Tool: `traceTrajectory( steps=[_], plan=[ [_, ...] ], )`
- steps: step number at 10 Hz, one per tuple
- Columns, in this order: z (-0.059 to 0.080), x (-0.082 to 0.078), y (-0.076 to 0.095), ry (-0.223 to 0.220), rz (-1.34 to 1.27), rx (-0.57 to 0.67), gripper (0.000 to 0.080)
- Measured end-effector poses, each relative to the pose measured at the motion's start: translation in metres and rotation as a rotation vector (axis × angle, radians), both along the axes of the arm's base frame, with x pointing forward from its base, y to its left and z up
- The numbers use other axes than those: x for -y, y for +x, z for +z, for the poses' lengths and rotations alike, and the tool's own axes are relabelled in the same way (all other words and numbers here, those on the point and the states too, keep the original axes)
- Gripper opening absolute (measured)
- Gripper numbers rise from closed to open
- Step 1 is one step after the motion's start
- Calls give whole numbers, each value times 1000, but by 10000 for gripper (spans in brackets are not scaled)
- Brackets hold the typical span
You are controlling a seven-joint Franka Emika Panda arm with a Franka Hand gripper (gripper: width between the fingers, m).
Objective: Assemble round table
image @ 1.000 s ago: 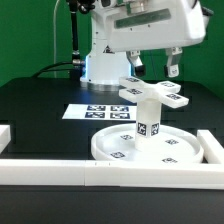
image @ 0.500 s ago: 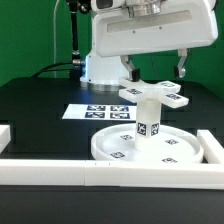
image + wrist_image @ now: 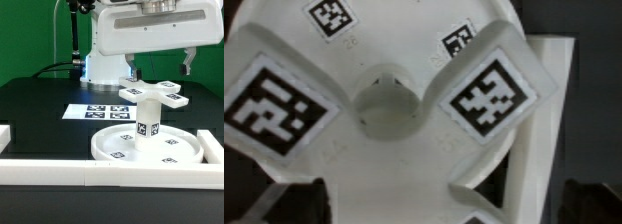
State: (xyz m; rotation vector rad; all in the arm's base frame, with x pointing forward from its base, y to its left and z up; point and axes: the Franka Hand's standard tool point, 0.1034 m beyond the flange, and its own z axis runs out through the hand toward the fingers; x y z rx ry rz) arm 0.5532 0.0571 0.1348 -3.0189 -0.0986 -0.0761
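Note:
The round disc (image 3: pixel 115 148) lies flat on the table behind the front rail. The short cylinder leg (image 3: pixel 149 118) stands upright on its middle. The cross-shaped base (image 3: pixel 155 94) sits on top of the leg. My gripper (image 3: pixel 160 68) hangs above the base, open and empty, with one finger (image 3: pixel 132 72) on each side and clear of it. In the wrist view the base (image 3: pixel 388 105) fills the picture from above, with tags on its lobes, and the disc (image 3: pixel 402 20) shows behind it. My fingertips do not show clearly there.
The marker board (image 3: pixel 95 112) lies behind the disc. A long white rail (image 3: pixel 100 172) runs along the front, with rail ends at the exterior view's right (image 3: pixel 212 146) and left (image 3: pixel 5 135). The robot's base (image 3: pixel 100 66) stands at the back.
My hand has shifted slightly sideways above the cross-shaped base and the fingers have stayed wide apart. The base, leg and disc have not moved.

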Motion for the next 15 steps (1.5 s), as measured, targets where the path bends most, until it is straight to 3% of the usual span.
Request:
traceTrajectory(
  steps=[3, 8, 12, 15],
  plan=[
    [-1, 2, 0, -8, 159, 17, 649],
    [-4, -2, -1, -107, 794, 65, 649],
    [-4, 4, -1, -122, 997, 76, 649],
    [-9, 8, 2, -168, 1258, 66, 649]
  ],
)
